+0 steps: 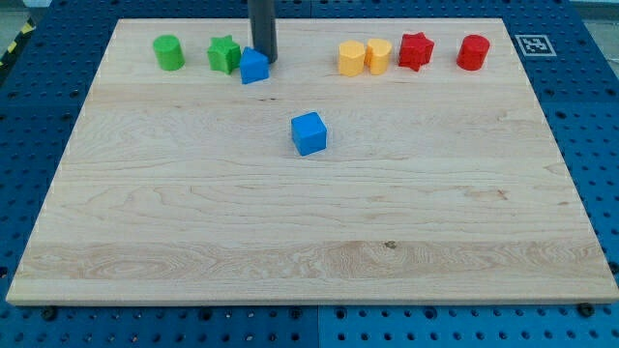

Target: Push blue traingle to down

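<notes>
With no pincer to see, my tip (264,61) sits just above the blue triangle (253,67), ready to shove it down the counter (193,222).

Robotics lab bench, pale wooden board (309,242) lying on blue perforated metal table (590,145), black-and-white fiducial marker (530,43) sitting at two o'clock

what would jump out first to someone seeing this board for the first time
A row of small coloured blocks runs along the view's top: green cylinder, green star, two yellow blocks, red star, red cylinder. My tip comes down from the top edge right against the blue triangle, just above and to its right. A blue cube sits alone near the middle of the wooden board.
</notes>
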